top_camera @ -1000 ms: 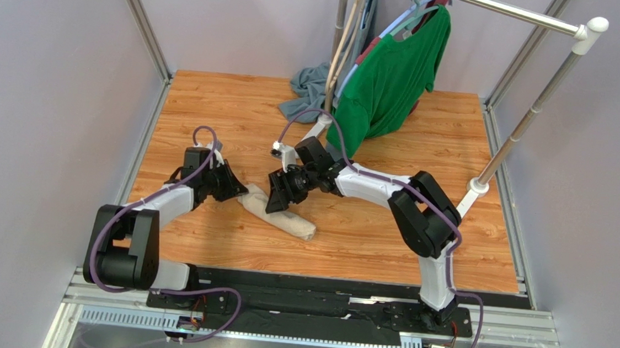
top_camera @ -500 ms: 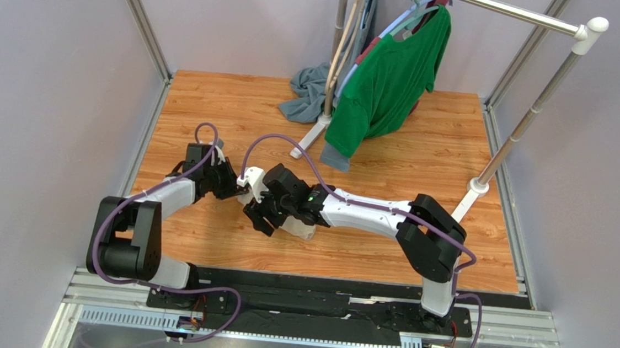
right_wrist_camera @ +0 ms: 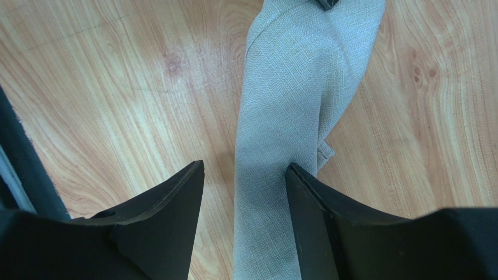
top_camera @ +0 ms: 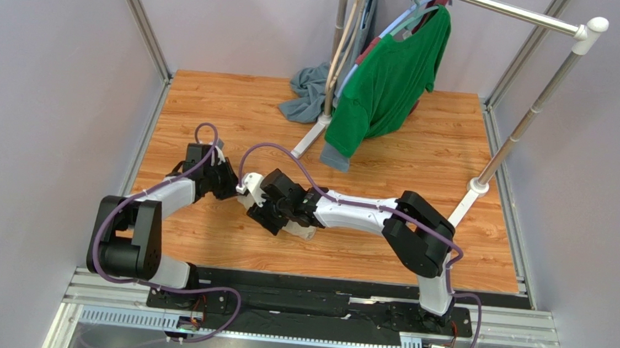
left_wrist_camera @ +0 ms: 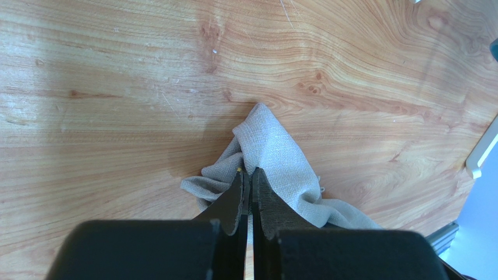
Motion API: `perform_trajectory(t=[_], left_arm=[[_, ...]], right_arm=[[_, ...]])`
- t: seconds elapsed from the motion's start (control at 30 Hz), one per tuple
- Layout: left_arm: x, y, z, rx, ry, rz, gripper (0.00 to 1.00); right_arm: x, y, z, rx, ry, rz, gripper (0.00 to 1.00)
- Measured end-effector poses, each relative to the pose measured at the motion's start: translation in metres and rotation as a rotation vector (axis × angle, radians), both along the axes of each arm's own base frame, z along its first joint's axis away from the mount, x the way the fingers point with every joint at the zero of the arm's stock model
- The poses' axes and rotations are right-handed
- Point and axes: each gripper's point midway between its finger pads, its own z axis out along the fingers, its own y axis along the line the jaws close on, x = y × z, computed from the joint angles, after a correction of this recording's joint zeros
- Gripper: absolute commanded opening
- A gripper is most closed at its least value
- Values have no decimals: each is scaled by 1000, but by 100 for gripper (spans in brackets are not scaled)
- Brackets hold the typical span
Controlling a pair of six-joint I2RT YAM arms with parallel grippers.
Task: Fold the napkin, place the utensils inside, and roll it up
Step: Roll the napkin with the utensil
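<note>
Beige woven cloth, the napkin (right_wrist_camera: 292,105), lies as a slim roll on the orange-brown wood-grain tabletop (top_camera: 235,110), between the two arms and towards their side of the table. Its long axis runs on a slant, from a far-left end to a near-right end. The left gripper (left_wrist_camera: 248,175) sits at the far-left end, jaws pressed together on the bunched cloth, apparently pinching a fold. The right gripper (right_wrist_camera: 244,166) hangs over the roll's middle stretch with jaws spread, straddling it. The roll passes lengthwise through the gap, one finger touching its edge and the other apart. Closing there would, I judge, squeeze the roll across its width.
</note>
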Motion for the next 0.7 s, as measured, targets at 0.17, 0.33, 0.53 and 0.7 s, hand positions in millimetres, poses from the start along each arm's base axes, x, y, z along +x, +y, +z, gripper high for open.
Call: perform_trajectory(t=[0.17, 0.33, 0.53, 0.7], left_arm=[[3, 0, 1, -2, -3, -1, 0], [4, -1, 3, -7, -8, -5, 0], [5, -2, 2, -8, -8, -5, 0], [7, -1, 3, -7, -11, -5, 26]], right_arm=[[5, 0, -6, -22, -34, -5, 59], [14, -2, -14, -48, -78, -30, 57], [26, -3, -23, -68, -121, -64, 49], [32, -2, -22, -74, -139, -82, 31]])
